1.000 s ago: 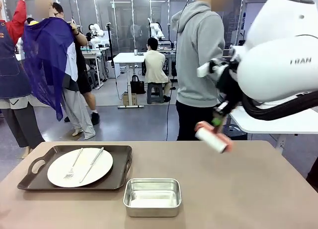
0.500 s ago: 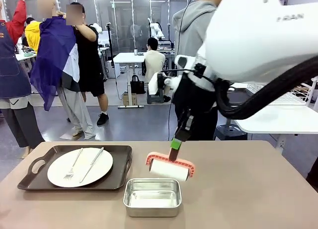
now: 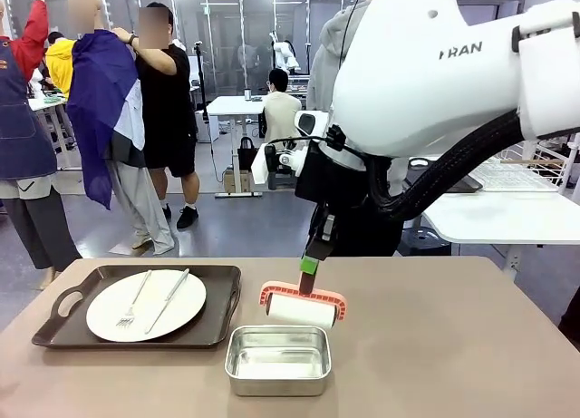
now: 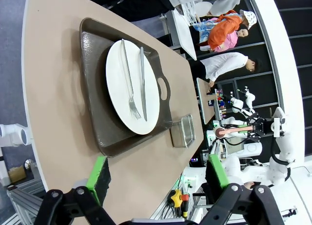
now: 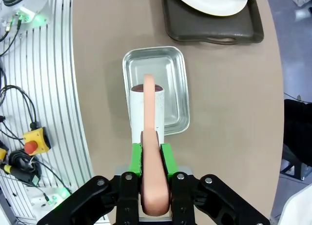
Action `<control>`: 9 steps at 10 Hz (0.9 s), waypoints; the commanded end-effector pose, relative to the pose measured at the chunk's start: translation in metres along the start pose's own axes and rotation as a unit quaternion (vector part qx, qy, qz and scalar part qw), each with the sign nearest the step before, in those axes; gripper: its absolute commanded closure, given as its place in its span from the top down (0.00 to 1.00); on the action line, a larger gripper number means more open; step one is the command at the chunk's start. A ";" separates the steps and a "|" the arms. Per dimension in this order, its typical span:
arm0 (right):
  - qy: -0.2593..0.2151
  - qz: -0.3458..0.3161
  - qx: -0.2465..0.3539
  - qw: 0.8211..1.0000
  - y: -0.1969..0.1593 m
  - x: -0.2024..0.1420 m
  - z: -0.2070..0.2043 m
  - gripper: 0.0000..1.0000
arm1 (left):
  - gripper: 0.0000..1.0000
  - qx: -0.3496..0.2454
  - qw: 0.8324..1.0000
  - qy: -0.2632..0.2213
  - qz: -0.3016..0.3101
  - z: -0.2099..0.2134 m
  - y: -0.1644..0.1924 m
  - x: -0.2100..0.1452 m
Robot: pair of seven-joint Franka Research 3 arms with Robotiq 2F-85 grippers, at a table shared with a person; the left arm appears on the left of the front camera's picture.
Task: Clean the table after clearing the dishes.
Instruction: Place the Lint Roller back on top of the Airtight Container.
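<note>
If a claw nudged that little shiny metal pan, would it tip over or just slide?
Probably slide: the pan sits low and flat on the smooth table, so tipping looks unlikely. It looks thin-walled and empty, so likely light. Its polished sides may be slippery to pinch.

Table (image 3: 453, 345), front view: tray (image 3: 222, 296) sat on the left part, nearer the far edge. Plate (image 3: 101, 311) lay in the tray, about centred. Fork (image 3: 134, 302) and knife (image 3: 169, 300) lay side by side on the plate, fork left, knife right.

Pan (image 3: 277, 368) stood on the table just right of the tray's near right corner, apart from it and closer to the robot's edge.

Roller (image 3: 302, 309) hung crosswise at the pan's far rim, its handle rising into the right gripper (image 3: 310, 266), clamped from above. Contact between roller and pan: not resolvable.

Second table (image 3: 507, 220) stood beyond the far right corner.
</note>
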State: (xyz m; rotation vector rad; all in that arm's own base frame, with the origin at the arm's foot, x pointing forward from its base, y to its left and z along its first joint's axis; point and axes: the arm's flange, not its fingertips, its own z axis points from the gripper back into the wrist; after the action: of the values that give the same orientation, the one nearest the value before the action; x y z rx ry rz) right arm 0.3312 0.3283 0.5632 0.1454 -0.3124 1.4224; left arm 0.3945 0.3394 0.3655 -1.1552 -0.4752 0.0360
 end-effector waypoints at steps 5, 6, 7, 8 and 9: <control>0.034 0.095 0.028 0.994 -0.016 0.034 -0.037 0.21 | 1.00 0.004 1.000 0.004 0.000 0.003 -0.001 -0.002; 0.035 0.097 0.041 0.994 -0.022 0.039 -0.052 0.21 | 1.00 0.004 1.000 0.004 0.000 0.003 -0.001 -0.002; 0.048 0.099 0.053 0.993 -0.028 0.044 -0.063 0.21 | 1.00 0.004 1.000 0.004 0.000 0.003 -0.001 -0.002; 0.049 0.097 0.054 0.993 -0.035 0.047 -0.076 0.21 | 1.00 0.004 1.000 0.004 0.000 0.003 -0.001 -0.002; 0.051 0.095 0.054 0.993 -0.042 0.047 -0.087 0.21 | 1.00 0.004 1.000 0.004 0.000 0.003 -0.001 -0.002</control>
State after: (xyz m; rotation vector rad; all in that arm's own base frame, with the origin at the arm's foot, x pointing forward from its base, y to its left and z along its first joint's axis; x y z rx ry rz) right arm 0.3819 0.3869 0.4938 0.1529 -0.1643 1.6109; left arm 0.3946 0.3393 0.3655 -1.1553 -0.4750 0.0358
